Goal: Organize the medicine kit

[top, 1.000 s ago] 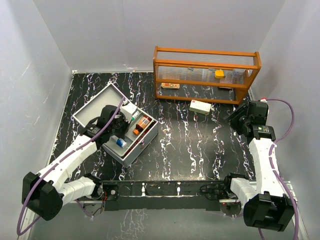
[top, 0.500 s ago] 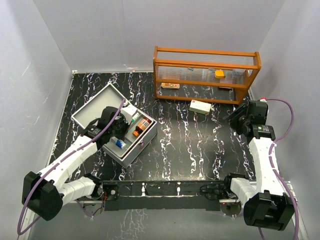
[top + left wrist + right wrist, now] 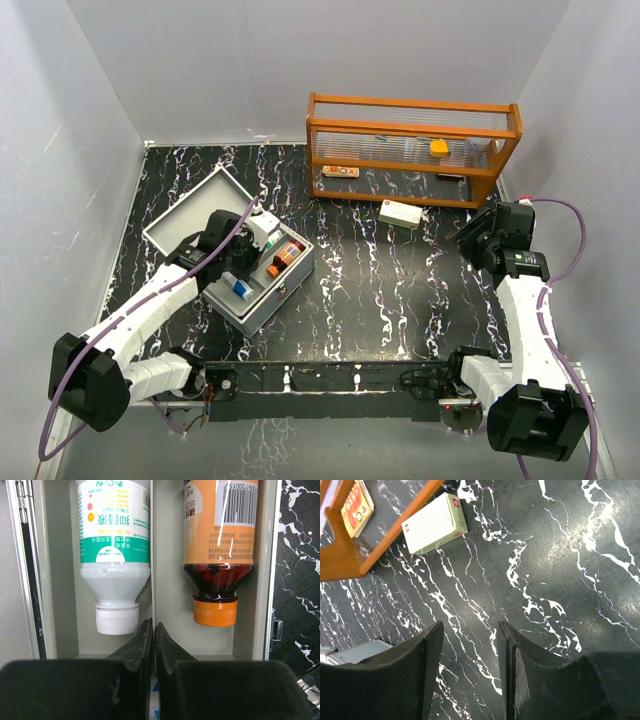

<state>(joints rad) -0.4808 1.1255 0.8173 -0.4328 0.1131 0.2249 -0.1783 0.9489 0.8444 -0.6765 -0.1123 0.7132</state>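
Observation:
The grey medicine kit [image 3: 292,288] lies open at the left, its lid [image 3: 190,215] flat behind it. Side by side in it lie a white bottle with a green label [image 3: 266,228] [image 3: 115,555] and a brown bottle with an orange cap [image 3: 285,252] [image 3: 217,540]. A blue-and-white packet [image 3: 240,288] sits in the near compartment. My left gripper [image 3: 243,258] [image 3: 153,627] is shut, with its tips at the divider between the two bottles. My right gripper [image 3: 482,238] [image 3: 470,630] is open and empty above the bare table. A white box [image 3: 400,214] [image 3: 434,522] lies on the table ahead of it.
An orange wooden shelf [image 3: 410,150] [image 3: 345,560] stands at the back right. It holds a small flat packet [image 3: 340,172] [image 3: 355,502], an orange item [image 3: 438,147] and other small things. Grey walls close in the black marbled table on three sides.
My left wrist has shifted slightly, so less of the white bottle now shows. The kit's near end has turned slightly. The right arm has not moved.

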